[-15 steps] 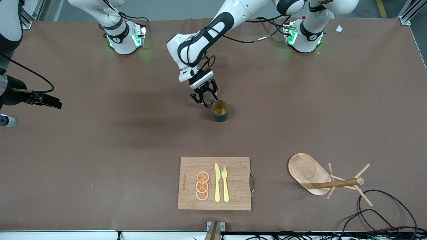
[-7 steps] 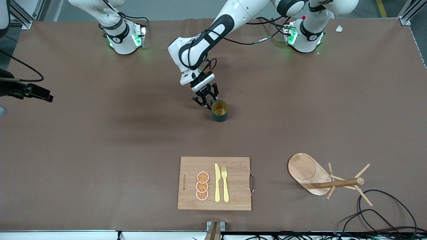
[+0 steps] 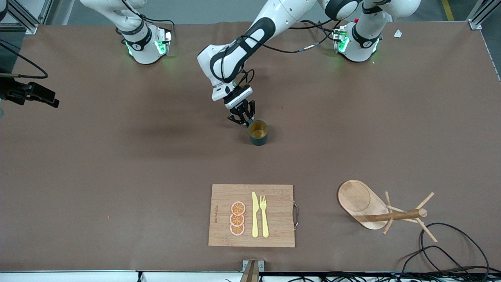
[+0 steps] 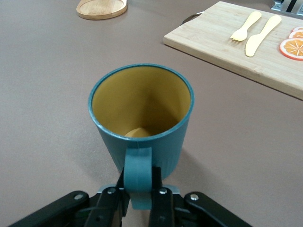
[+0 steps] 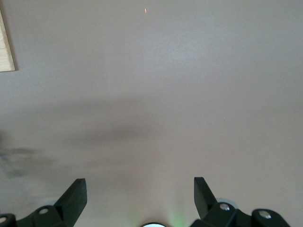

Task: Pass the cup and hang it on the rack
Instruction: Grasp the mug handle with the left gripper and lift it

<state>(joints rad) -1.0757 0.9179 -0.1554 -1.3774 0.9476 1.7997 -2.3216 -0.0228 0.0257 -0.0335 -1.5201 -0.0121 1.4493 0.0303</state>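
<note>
The dark teal cup (image 3: 258, 132) stands upright in the middle of the table, its yellowish inside showing. My left gripper (image 3: 243, 119) is down beside it, shut on the cup's small loop handle (image 4: 138, 171); in the left wrist view the cup (image 4: 142, 118) fills the middle and the left gripper (image 4: 138, 187) pinches the handle from both sides. The wooden rack (image 3: 362, 203) stands nearer the front camera, toward the left arm's end. My right gripper (image 3: 50, 101) hangs open over bare table at the right arm's end; the right wrist view shows the right gripper (image 5: 140, 189) with nothing between its fingers.
A bamboo cutting board (image 3: 274, 211) with a yellow knife, a fork and orange slices lies nearer the front camera than the cup. Black cables (image 3: 442, 250) loop by the rack. The left wrist view also catches the board (image 4: 222, 42) and the rack's base (image 4: 102, 8).
My left gripper's fingers have come together on the cup's handle. The right gripper has drifted toward the bases' edge of the table. The cup has stayed where it was.
</note>
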